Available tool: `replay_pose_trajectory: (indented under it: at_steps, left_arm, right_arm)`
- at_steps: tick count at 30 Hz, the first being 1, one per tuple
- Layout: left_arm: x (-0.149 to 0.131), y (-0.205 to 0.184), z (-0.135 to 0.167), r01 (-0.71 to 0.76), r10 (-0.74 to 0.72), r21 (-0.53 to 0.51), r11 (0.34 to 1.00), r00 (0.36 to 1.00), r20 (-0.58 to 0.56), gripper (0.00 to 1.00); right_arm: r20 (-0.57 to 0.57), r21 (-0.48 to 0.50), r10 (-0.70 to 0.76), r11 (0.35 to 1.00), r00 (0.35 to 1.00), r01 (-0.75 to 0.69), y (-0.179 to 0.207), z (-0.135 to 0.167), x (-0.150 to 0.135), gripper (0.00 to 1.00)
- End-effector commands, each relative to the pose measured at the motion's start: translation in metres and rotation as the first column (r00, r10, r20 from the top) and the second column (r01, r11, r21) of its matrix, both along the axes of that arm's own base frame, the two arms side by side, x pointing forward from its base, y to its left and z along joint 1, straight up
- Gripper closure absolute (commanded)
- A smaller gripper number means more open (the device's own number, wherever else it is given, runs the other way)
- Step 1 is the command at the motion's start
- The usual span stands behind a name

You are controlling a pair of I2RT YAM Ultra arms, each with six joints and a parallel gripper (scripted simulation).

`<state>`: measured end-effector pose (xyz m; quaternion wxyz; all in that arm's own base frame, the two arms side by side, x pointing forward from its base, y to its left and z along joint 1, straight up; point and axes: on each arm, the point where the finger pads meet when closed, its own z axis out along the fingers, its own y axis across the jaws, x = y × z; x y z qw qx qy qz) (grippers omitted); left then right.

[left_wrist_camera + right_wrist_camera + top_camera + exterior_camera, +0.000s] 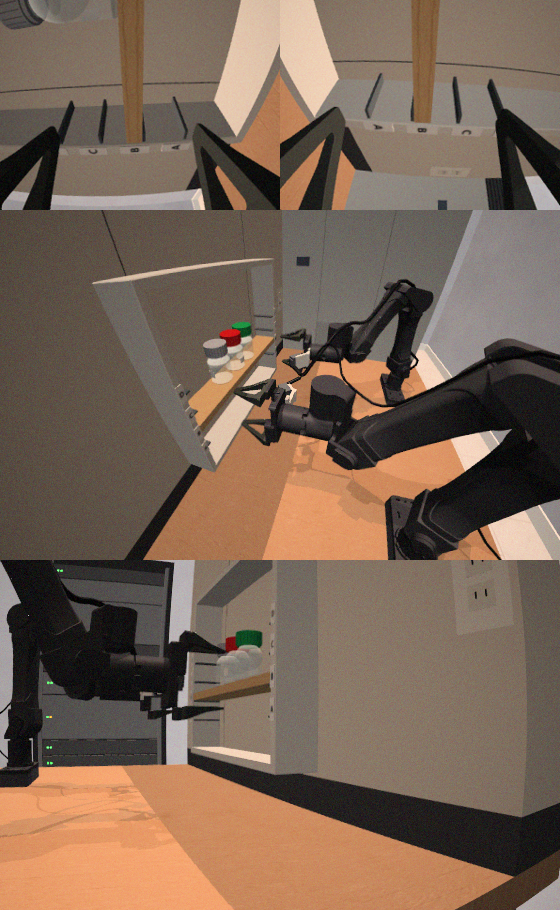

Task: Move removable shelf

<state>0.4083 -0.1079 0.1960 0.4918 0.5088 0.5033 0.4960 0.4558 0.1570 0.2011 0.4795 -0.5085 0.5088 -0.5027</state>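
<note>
The wooden removable shelf [235,375] sits in a middle slot of the white wall rack [150,310]. Three bottles stand on it: grey cap [216,359], red cap [231,346], green cap [243,336]. My left gripper [253,411] is open, one finger above the other, just in front of the shelf's near end. In the left wrist view [128,132] the shelf edge [132,52] lies ahead between the fingers. My right gripper [293,349] is open at the shelf's far end. It also shows in the exterior view [205,677] and in the right wrist view [419,116], with the shelf edge [425,40] ahead.
The rack's side posts carry several empty slots above and below the shelf [418,105]. Its white bottom plate [240,410] lies under the shelf. A dark equipment cabinet [100,730] stands behind the arms. The arm bases [395,390] stand on the table.
</note>
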Motion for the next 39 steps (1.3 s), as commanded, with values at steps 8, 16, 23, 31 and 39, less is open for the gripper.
replay_pose_trajectory:
  at_steps: [8, 16, 23, 31, 39]
  left_arm:
    - [0.001, -0.006, -0.007, -0.006, 0.006, -0.010, 1.000, 1.000, 0.024, 0.00]
    - [0.008, -0.006, -0.007, -0.006, 0.006, -0.010, 1.000, 1.000, 0.024, 0.00]
    - [0.017, -0.006, -0.007, -0.006, 0.006, -0.010, 1.000, 1.000, 0.024, 0.00]
    - [0.025, -0.006, -0.007, -0.006, 0.006, -0.010, 1.000, 1.000, 0.024, 0.00]
    - [0.035, -0.006, -0.007, -0.006, 0.006, -0.010, 1.000, 1.000, 0.024, 0.00]
  right_arm:
    - [0.035, 0.022, -0.004, 1.000, 0.999, 0.003, 0.008, 0.000, 0.003, 0.00]
    - [0.035, 0.022, -0.004, 1.000, 0.999, 0.003, 0.008, 0.000, 0.011, 0.00]
    - [0.035, 0.022, -0.004, 1.000, 0.999, 0.003, 0.008, 0.000, 0.020, 0.00]
    - [0.035, 0.022, -0.004, 1.000, 0.999, 0.003, 0.008, 0.000, 0.027, 0.00]
    - [0.035, 0.022, -0.004, 1.000, 0.999, 0.003, 0.007, 0.000, 0.037, 0.00]
